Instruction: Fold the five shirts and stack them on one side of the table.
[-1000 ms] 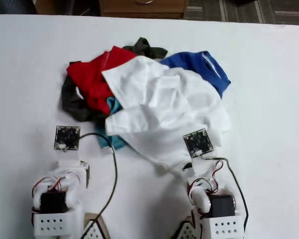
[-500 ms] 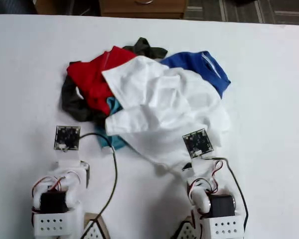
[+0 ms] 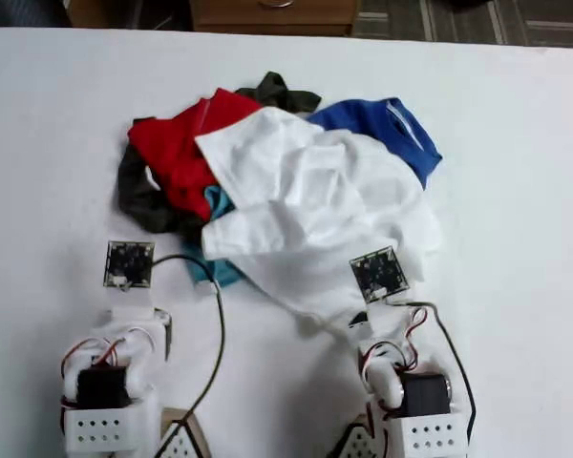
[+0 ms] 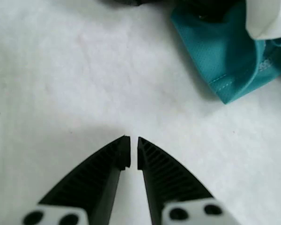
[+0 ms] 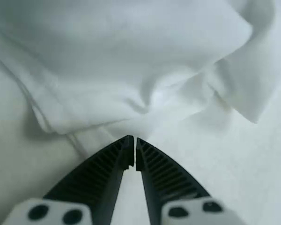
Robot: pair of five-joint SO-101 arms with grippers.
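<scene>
A heap of shirts lies at the table's middle. A crumpled white shirt (image 3: pixel 315 205) tops it, over a red shirt (image 3: pixel 172 148), a blue shirt (image 3: pixel 387 124), a dark shirt (image 3: pixel 143 200) and a teal shirt (image 3: pixel 220 267). My left gripper (image 4: pixel 131 152) is shut over bare white table, with a corner of the teal shirt (image 4: pixel 222 61) a short way ahead. My right gripper (image 5: pixel 132 152) is shut, its tips at the edge of the white shirt (image 5: pixel 131 61), holding nothing. In the high view the left arm (image 3: pixel 129 277) stands beside the heap and the right arm (image 3: pixel 380 277) over its near edge.
The white table (image 3: pixel 67 114) has open room to the left and right of the heap. A black cable (image 3: pixel 215 324) runs between the arm bases. A wooden cabinet (image 3: pixel 272 14) stands beyond the far edge.
</scene>
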